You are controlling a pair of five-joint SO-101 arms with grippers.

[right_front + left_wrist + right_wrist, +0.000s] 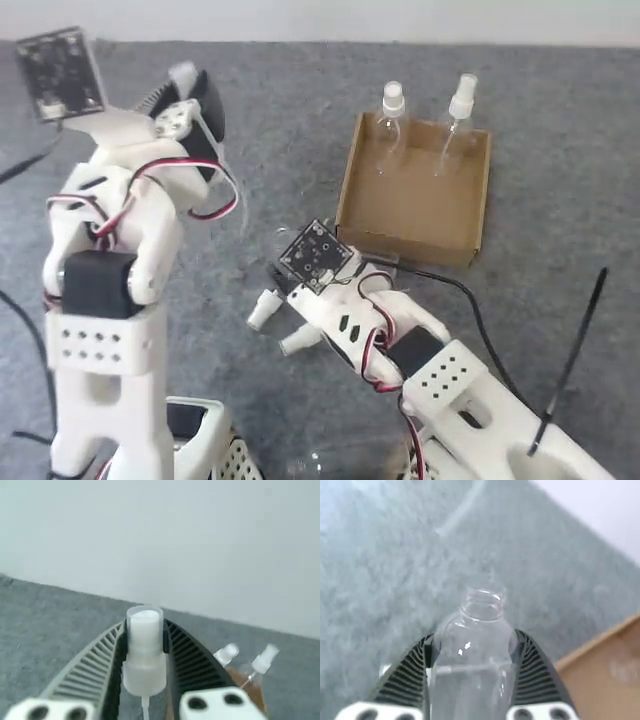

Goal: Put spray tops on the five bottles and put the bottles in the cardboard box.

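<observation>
My left gripper (145,626) is raised high at the table's left (186,78), shut on a white spray top (145,652) whose thin dip tube hangs down. My right gripper (474,641) sits low at the middle of the carpet (282,274), shut on a clear open-necked bottle (472,652) with no top. The cardboard box (352,190) stands just beyond it and holds two clear bottles with spray tops (392,122) (458,118). They also appear far off as two bottles in the left wrist view (227,654) (263,658).
Two white spray tops (264,308) (298,342) lie on the grey carpet beside the right arm. A black cable (470,300) runs past the box's near corner. White perforated parts of my arm bases and something of clear plastic (325,466) sit at the front edge.
</observation>
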